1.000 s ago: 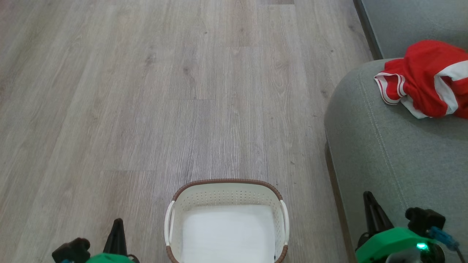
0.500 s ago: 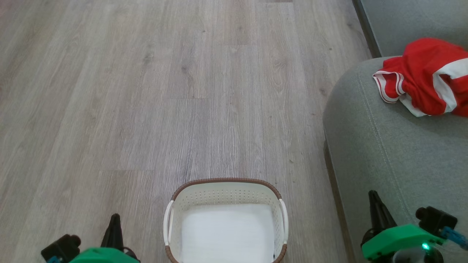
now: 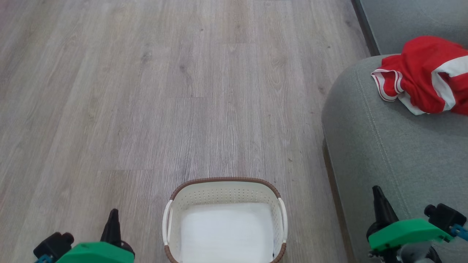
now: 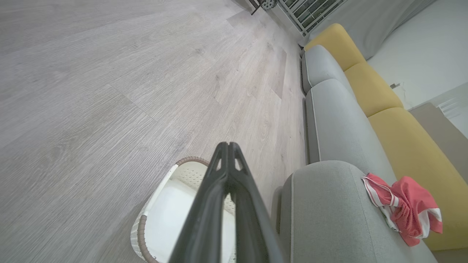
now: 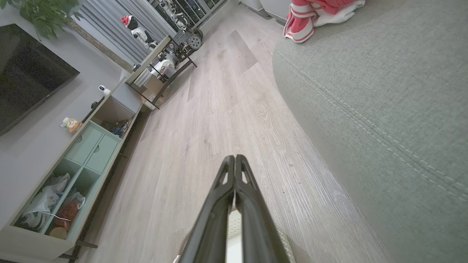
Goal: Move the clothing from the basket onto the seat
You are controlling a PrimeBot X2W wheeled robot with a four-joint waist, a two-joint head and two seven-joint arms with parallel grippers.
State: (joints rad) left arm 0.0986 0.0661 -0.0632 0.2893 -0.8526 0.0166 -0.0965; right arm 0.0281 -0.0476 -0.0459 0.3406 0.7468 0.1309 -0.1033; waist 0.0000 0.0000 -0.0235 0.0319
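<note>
Lying crumpled on the seat (image 3: pixel 384 153), close to its rounded corner, the clothing (image 3: pixel 424 80) shows red cloth with white stripe trim; any lettering is lost in the folds. The basket (image 3: pixel 226 180) stands on the wood-look floor (image 3: pixel 146 91) just left of the seat, its white bottom showing. The left gripper (image 3: pixel 112 213) hangs over the floor left of the basket, fingers pressed together and holding nothing. The right gripper (image 3: pixel 376 190) hangs over the seat's near edge, likewise closed and empty. Against a second ago, clothing and basket lie as they did. The head view has tilted slightly, so the seat sits a little higher in it. Both grippers' tips reach slightly further up, and the right one has drifted rightward.
</note>
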